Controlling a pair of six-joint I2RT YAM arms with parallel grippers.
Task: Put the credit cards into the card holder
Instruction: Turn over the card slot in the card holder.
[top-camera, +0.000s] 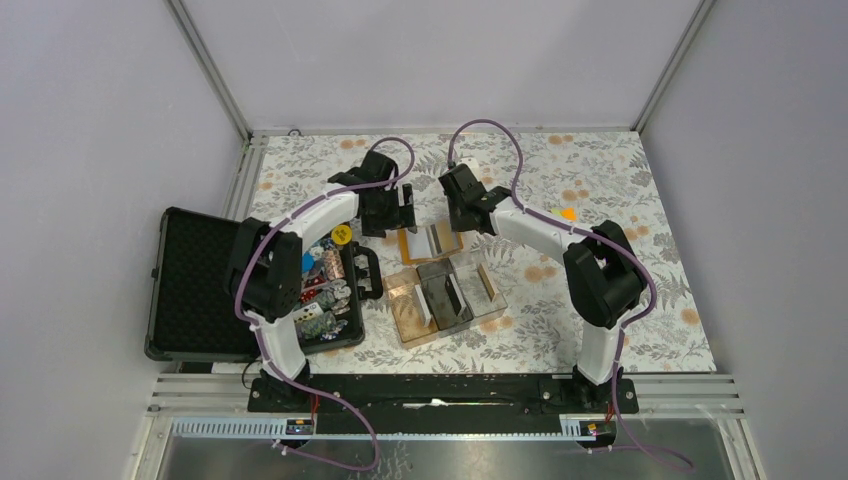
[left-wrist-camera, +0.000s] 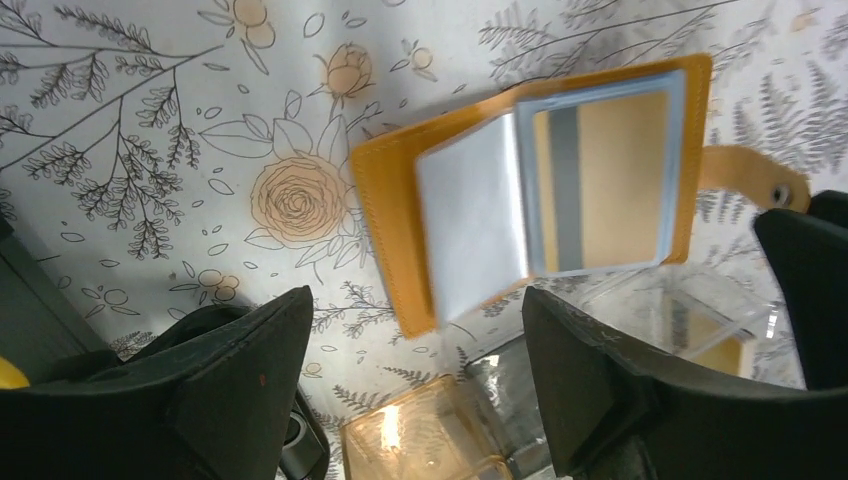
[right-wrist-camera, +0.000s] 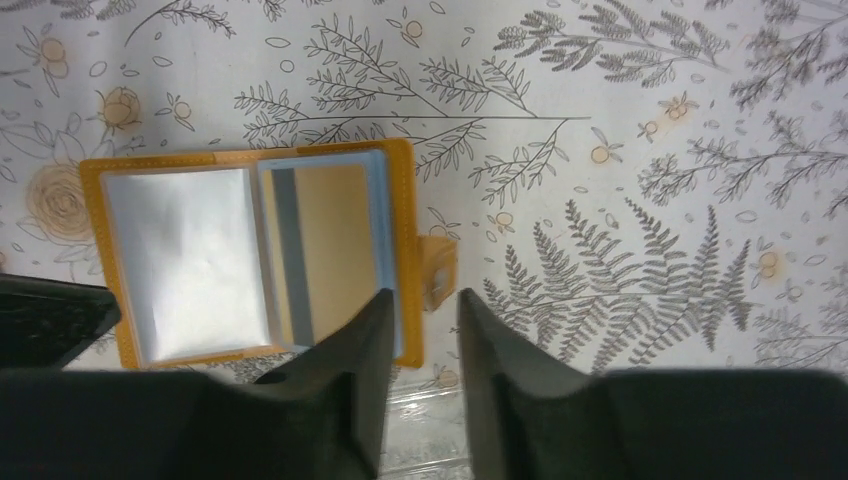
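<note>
Credit card (left-wrist-camera: 610, 170) sleeved in open card holder (left-wrist-camera: 385, 200). Left gripper (left-wrist-camera: 415, 300) wide open, right gripper (right-wrist-camera: 425, 297) barely parted, both empty; next likely grip the card holder

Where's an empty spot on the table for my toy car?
Bare tablecloth lies right of the right arm and along the far wall, save one orange chip. The middle is crowded: card holder, clear tray, black case.

White arms (top-camera: 330, 213), black joints (top-camera: 268, 268), purple cables (top-camera: 492, 124)
</note>
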